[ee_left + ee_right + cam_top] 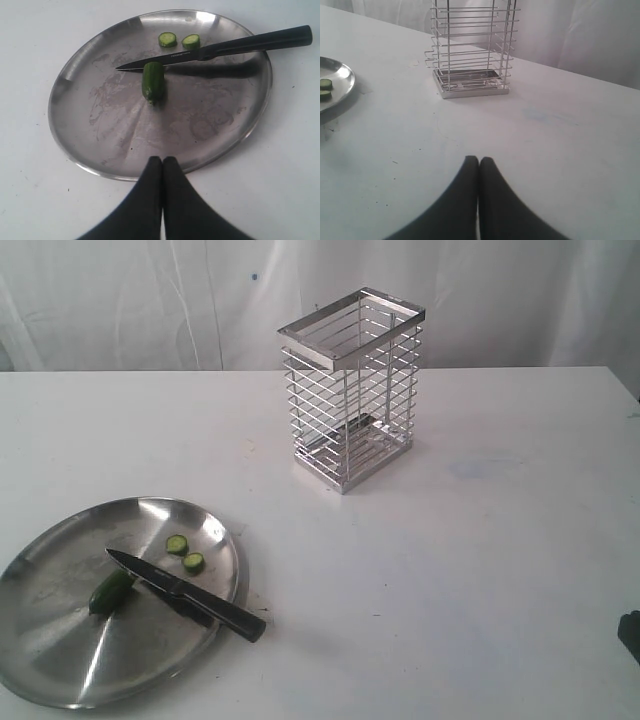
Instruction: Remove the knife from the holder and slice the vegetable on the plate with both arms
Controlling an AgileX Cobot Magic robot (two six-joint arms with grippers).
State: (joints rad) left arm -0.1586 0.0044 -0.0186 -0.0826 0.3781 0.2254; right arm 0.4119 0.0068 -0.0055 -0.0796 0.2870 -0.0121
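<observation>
Left hand (162,165): fingers pressed together, holding nothing, tips just at the near rim of the plate (75,85). Right hand (478,165): fingers likewise pressed together, empty, over bare white surface (560,150). Faint print on the blade, too small to read. Knife (220,47) lies across the plate beyond the left hand, handle overhanging the rim, blade touching the vegetable (153,81). Two slices (167,39) just past the blade. Holder (470,50) stands upright, well ahead of the right hand.
</observation>
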